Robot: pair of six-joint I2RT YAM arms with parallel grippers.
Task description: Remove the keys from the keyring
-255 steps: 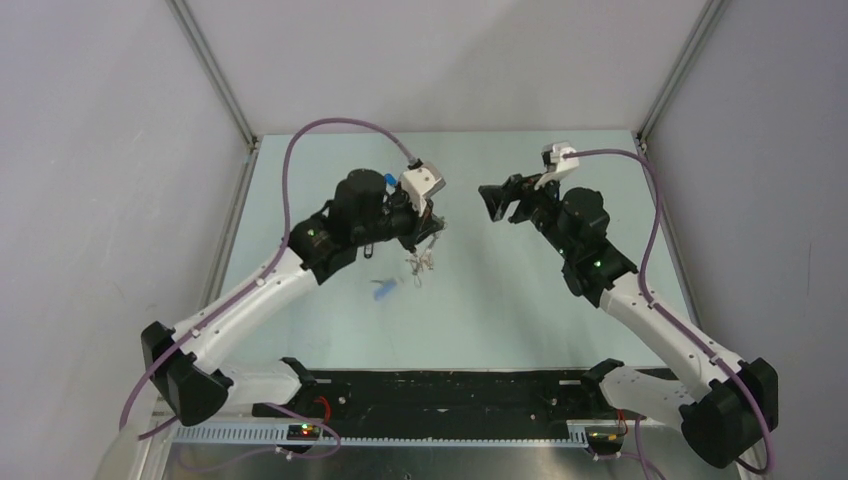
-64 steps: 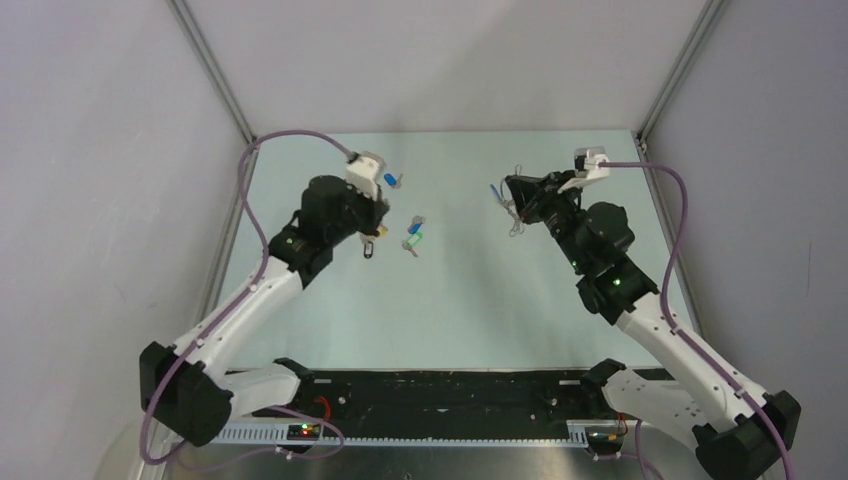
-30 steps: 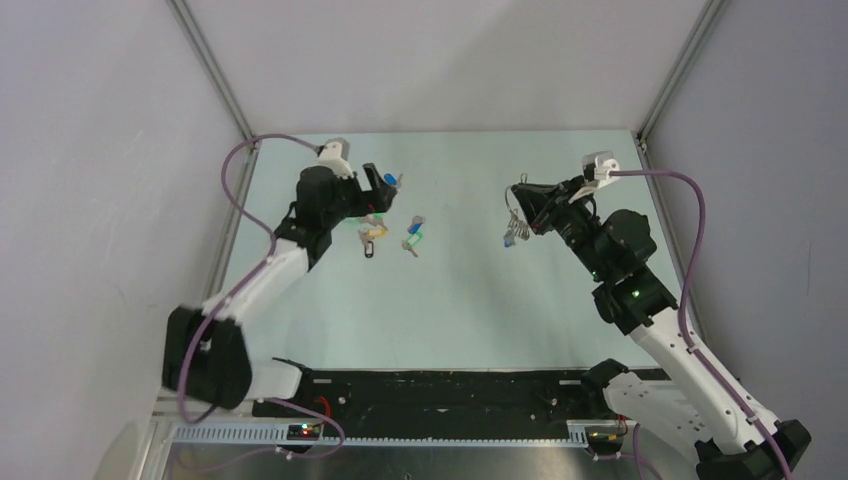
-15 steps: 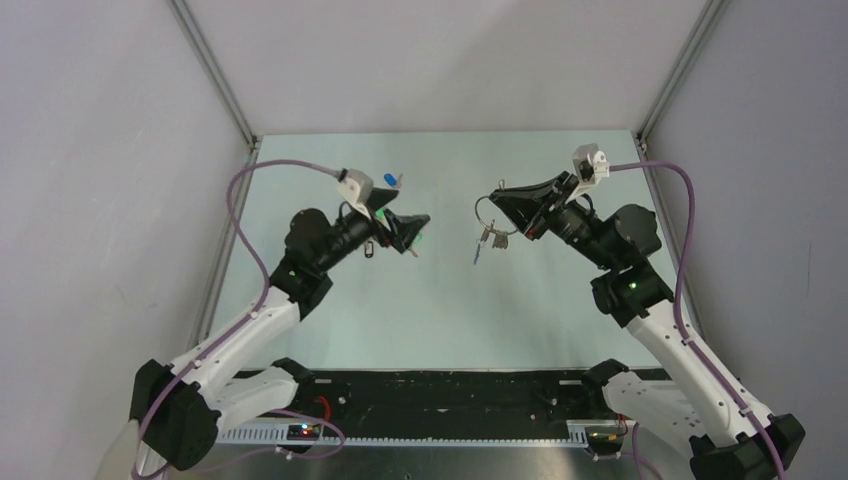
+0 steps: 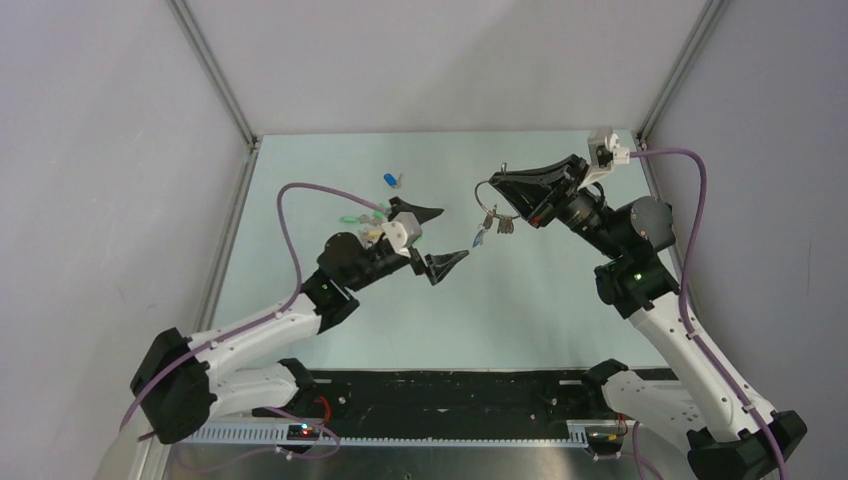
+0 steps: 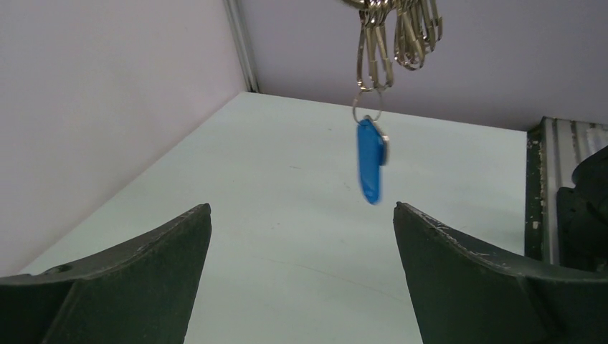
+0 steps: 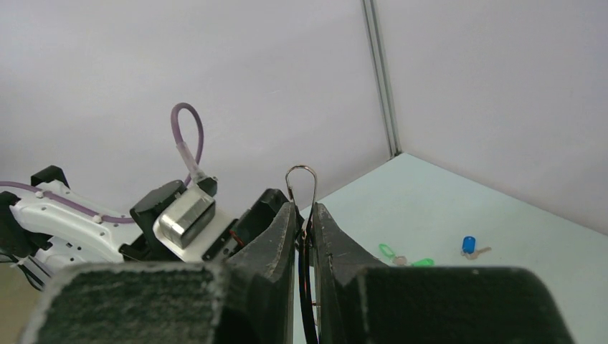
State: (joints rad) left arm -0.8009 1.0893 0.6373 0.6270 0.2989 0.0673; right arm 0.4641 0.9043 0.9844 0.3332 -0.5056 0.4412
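My right gripper (image 5: 503,187) is shut on the keyring (image 5: 481,194), a thin silver ring held in the air above the table's middle. Its wire loop (image 7: 301,174) pokes out past the pinched fingertips of the right gripper (image 7: 306,209). Silver wire clips dangle from it, and a blue-capped key (image 5: 478,238) hangs lowest. My left gripper (image 5: 438,237) stands wide open just left of that key. In the left wrist view the blue-capped key (image 6: 370,161) hangs beyond the open left gripper (image 6: 301,209), nearer the right finger (image 6: 487,279), touching neither.
Loose keys lie on the table at the back left: a blue-capped one (image 5: 390,180) and green-capped ones (image 5: 350,217) partly behind the left arm. The right wrist view shows the green-capped ones (image 7: 388,251) and the blue-capped one (image 7: 469,244). Grey walls close in three sides.
My left arm has swung from the loose keys at the back left toward the centre, its open jaws now facing the hanging blue-capped key. The right gripper still holds the keyring aloft.
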